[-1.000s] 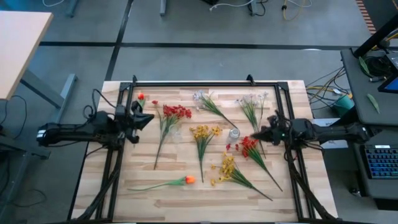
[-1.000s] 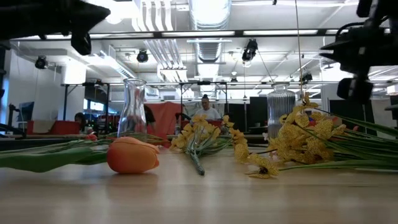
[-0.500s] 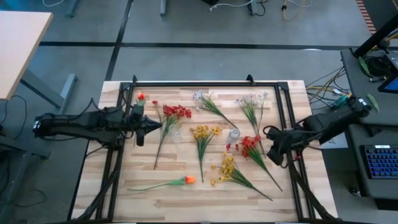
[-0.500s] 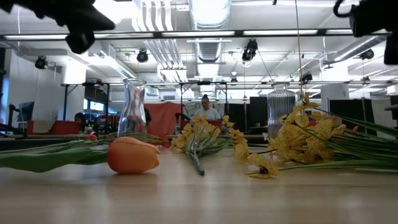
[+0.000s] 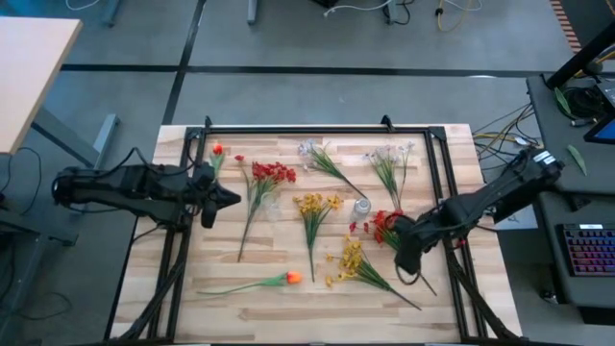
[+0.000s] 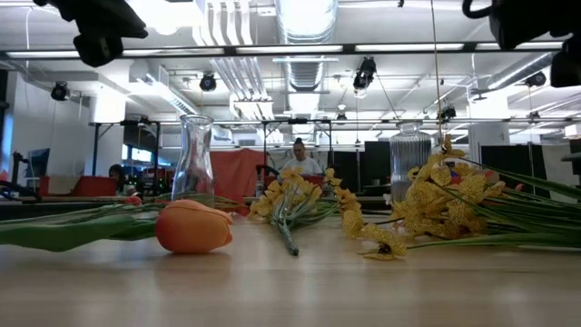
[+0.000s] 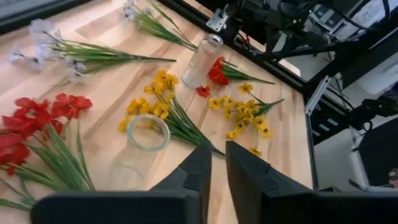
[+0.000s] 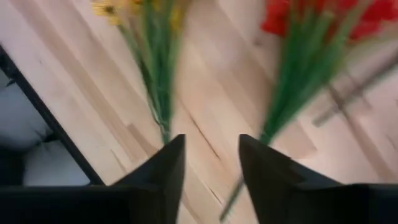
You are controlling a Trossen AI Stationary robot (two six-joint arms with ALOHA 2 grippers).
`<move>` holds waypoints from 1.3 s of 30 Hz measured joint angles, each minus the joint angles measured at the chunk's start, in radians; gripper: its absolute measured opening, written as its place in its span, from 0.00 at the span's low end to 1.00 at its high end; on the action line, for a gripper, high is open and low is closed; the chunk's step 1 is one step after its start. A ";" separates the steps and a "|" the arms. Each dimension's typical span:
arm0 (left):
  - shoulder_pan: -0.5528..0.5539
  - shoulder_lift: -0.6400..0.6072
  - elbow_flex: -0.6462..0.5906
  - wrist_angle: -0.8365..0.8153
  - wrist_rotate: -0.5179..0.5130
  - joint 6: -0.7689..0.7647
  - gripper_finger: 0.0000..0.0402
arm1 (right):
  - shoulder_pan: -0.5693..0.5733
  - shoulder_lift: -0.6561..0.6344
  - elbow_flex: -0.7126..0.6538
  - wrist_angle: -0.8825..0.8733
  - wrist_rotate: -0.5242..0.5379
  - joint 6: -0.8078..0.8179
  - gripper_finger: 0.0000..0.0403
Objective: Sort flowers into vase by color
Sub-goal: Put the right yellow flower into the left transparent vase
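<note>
The right pincer (image 5: pixel 402 258) hovers over the red spray's (image 5: pixel 386 226) stems, beside yellow flowers (image 5: pixel 350 258).

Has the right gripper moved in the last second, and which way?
Yes. In the high view the right gripper has swung from beside the table frame's right rail inward and toward the near edge, now over the red spray's stems, its fingers apart.

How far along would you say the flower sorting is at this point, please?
Nothing looks sorted: both vases are empty, and every flower lies on the table. The right gripper, open, is over the red spray's stalk; the left gripper holds nothing. All of the sorting remains.
</note>
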 joint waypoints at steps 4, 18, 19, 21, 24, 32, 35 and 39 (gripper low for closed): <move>-0.027 0.000 -0.049 0.108 0.000 -0.009 0.21 | 0.024 0.119 0.037 0.095 0.011 -0.036 0.52; -0.128 0.017 -0.133 0.265 0.000 -0.013 0.32 | 0.098 0.614 0.321 0.069 0.096 -0.082 0.58; -0.133 0.020 -0.134 0.266 0.000 -0.008 0.32 | 0.098 0.643 0.338 0.048 0.103 -0.073 0.58; -0.142 0.027 -0.134 0.270 0.000 -0.005 0.32 | 0.098 0.693 0.369 0.012 0.121 -0.060 0.58; -0.154 0.035 -0.134 0.270 0.000 -0.005 0.32 | 0.098 0.748 0.410 -0.026 0.126 -0.054 0.55; -0.168 0.070 -0.135 0.270 0.000 0.000 0.32 | 0.098 0.814 0.457 -0.019 0.126 -0.055 0.27; -0.168 0.081 -0.135 0.275 0.000 0.000 0.32 | 0.098 0.817 0.456 -0.013 0.128 -0.054 0.11; -0.168 0.089 -0.136 0.286 0.000 0.000 0.32 | 0.098 0.801 0.450 -0.030 0.145 -0.058 0.05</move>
